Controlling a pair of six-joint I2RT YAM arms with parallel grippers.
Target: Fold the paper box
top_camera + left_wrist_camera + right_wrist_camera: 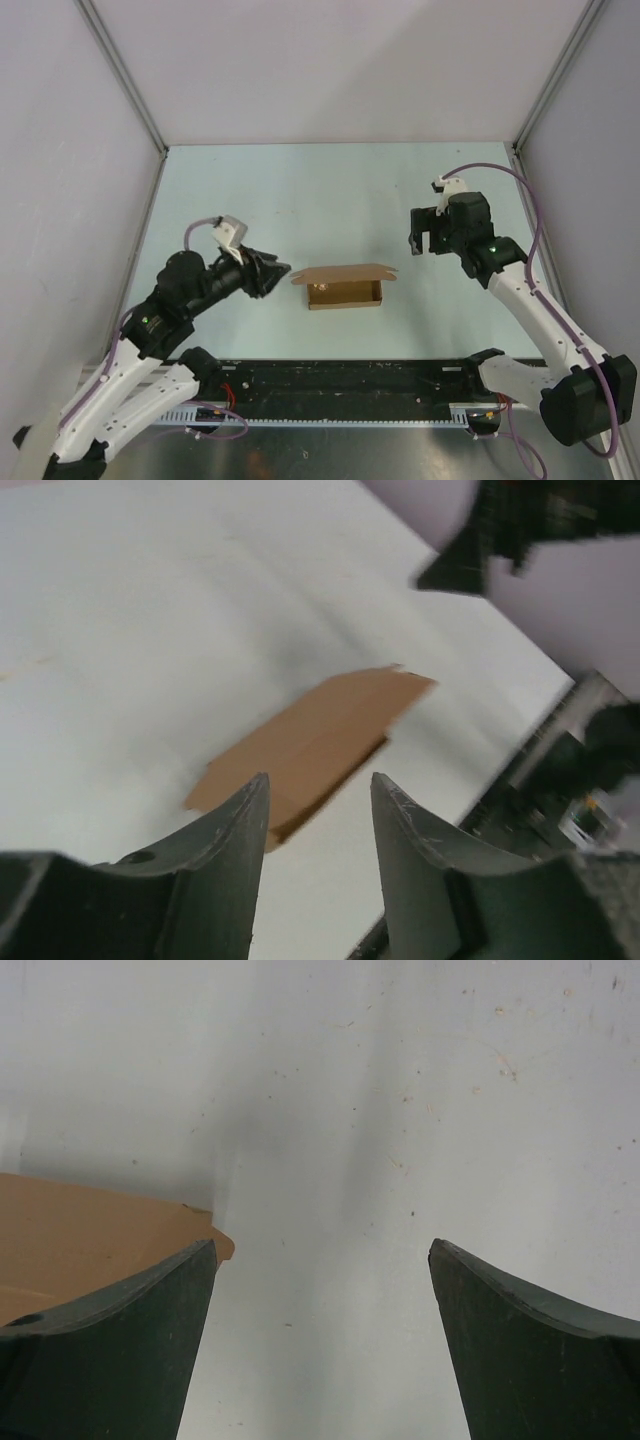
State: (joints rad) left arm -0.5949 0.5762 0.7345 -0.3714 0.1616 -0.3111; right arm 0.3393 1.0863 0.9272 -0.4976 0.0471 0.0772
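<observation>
The paper box (345,287) lies in the middle of the table (330,190), between the two arms and touched by neither. This suits a two-handed fold, since each side can be reached from its own end. It looks partly formed: a shallow brown body open toward the top, with a wider flap running along its far edge and sticking out past both ends. That flap probably has to be brought over or tucked in, so the job seems unfinished. The left jaws are held well up just beside the box's left end and point along the table at it. They are partly apart with nothing between them, a gap that looks narrow enough to pinch thin card. The right jaws hang a little way off the right end, turned down toward the table, spread wide and empty. The right wrist view catches only a corner of the cardboard at its left edge. This arm seems to be standing clear, perhaps ready to steady or press the flap.
</observation>
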